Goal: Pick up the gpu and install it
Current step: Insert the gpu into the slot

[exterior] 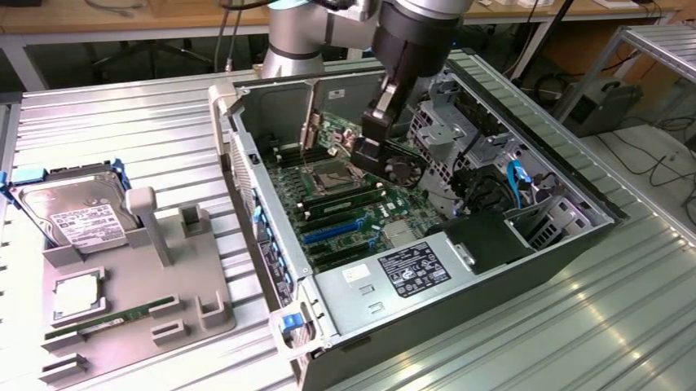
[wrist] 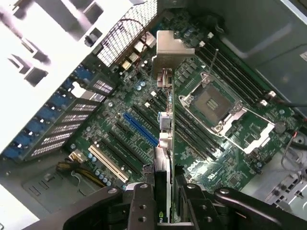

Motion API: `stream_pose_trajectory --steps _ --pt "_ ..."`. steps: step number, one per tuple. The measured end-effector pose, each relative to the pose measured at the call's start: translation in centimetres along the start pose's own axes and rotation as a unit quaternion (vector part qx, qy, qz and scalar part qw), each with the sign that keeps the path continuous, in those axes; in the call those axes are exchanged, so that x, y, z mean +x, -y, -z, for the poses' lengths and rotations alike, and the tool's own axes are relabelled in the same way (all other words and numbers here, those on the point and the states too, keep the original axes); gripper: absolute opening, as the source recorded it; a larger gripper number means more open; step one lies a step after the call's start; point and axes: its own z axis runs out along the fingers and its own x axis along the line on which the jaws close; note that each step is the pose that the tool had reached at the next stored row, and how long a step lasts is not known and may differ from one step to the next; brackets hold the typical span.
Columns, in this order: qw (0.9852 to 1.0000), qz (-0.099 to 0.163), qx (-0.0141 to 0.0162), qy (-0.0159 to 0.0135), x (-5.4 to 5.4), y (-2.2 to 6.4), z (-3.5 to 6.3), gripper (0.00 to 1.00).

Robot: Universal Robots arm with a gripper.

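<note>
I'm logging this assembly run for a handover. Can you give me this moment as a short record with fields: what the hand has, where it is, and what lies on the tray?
hand: shut on the graphics card
card pose: edge-on, metal bracket at the end away from the hand
place: inside the open computer case, above the motherboard slots
seated: not in a slot, as far as shown
tray: on the exterior view's left, carries a hard drive and a memory stick
</note>
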Motion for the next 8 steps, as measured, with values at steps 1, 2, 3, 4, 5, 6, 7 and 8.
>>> stream_pose_trajectory --steps 1,2,3,4,5,6,7,8 --pt "0.9999 0.010 0.0002 -0.0005 0.00 0.01 -0.08 0.26" --pt "0.9998 0.021 0.0004 -0.0012 0.00 0.01 -0.18 0.26" --pt "0.9993 0.037 0.0007 -0.0020 -0.01 0.02 -0.32 0.26" --pt "0.9987 0.051 0.0009 -0.0027 -0.01 0.02 -0.45 0.26" --pt "0.9982 0.060 0.0011 -0.0032 -0.01 0.03 -0.55 0.26" --pt "0.9973 0.073 0.0014 -0.0039 -0.01 0.04 -0.69 0.26" --pt "0.9958 0.091 0.0017 -0.0049 -0.02 0.05 -0.90 0.26" --pt "0.9948 0.102 0.0019 -0.0055 -0.02 0.06 -1.03 0.26"
